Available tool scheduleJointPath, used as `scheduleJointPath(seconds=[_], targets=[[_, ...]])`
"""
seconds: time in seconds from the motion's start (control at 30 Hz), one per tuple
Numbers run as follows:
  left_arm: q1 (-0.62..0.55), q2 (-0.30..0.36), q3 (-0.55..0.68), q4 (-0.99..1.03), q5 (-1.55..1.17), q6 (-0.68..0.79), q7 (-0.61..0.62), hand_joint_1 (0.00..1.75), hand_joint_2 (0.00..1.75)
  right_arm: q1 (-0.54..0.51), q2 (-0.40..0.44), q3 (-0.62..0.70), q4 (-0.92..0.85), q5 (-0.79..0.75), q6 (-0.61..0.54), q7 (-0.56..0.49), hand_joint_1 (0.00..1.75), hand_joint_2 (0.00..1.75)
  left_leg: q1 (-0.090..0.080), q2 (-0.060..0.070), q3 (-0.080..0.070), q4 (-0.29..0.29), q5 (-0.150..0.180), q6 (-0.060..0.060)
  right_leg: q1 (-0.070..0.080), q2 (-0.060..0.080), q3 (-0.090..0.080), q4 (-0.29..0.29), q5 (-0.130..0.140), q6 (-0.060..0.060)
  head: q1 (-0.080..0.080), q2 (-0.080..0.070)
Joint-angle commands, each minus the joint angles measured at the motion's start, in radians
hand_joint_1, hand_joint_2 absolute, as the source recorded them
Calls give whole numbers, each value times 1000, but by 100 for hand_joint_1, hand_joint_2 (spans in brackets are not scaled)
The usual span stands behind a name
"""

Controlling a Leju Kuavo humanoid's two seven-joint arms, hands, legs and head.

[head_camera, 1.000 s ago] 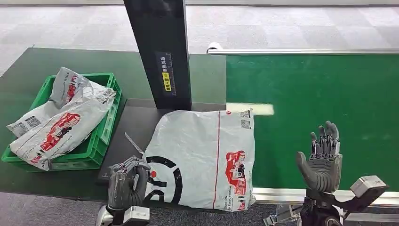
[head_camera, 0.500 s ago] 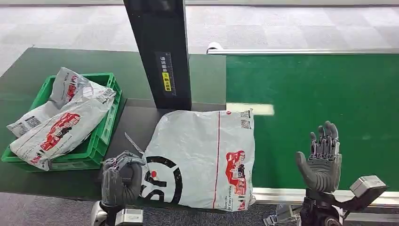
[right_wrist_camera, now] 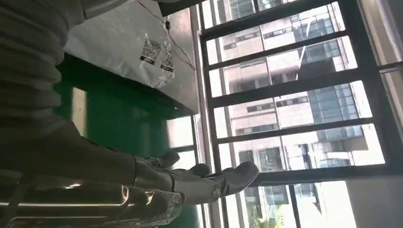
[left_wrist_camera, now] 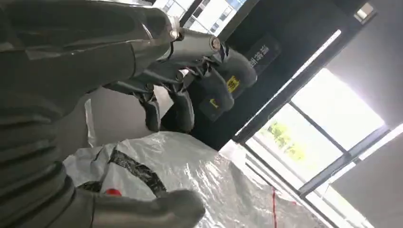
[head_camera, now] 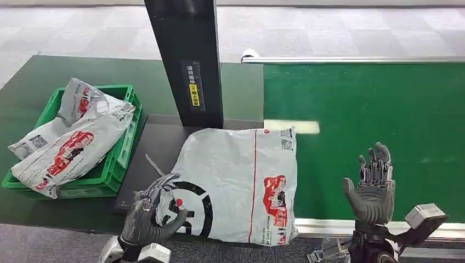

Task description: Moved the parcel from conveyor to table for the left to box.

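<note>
The parcel (head_camera: 236,181), a grey-white mailer with red print and a black ring, lies flat across the dark table plate (head_camera: 148,148) and the left edge of the green conveyor belt (head_camera: 373,104). My left hand (head_camera: 151,216) is at the parcel's near left corner, its fingers (left_wrist_camera: 209,80) spread above the film and its thumb (left_wrist_camera: 157,209) apart from them, holding nothing. The parcel (left_wrist_camera: 199,175) shows crinkled under that hand. My right hand (head_camera: 375,186) stands upright and open over the belt's near edge, well right of the parcel. The right wrist view shows the parcel's (right_wrist_camera: 128,42) barcode corner.
A green crate (head_camera: 123,150) at the left holds other grey mailers (head_camera: 66,148) heaped above its rim. A black post (head_camera: 186,60) rises just behind the parcel. The belt's metal rail (head_camera: 378,227) runs along the near edge, and another rail (head_camera: 351,59) along the far side.
My left hand's curled fingers have uncurled and spread over the parcel's near left corner. The right hand has barely moved, and the parcel lies where it was.
</note>
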Motion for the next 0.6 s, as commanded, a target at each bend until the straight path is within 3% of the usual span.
scheduleJointPath(seconds=[0.03,0.6], targets=[[2,29,10,37,-11,-16,8,0,175,-9,-4,-21,52,10,8,-1,0,175,0,0,3,-2,1,0,0,1,3,-2,1,0,0,0],[12,47,-19,29,-39,-63,27,0,175,-10,-9,-19,60,12,13,0,0,175,0,0,2,-1,0,0,0,1,2,-2,0,0,0,0]])
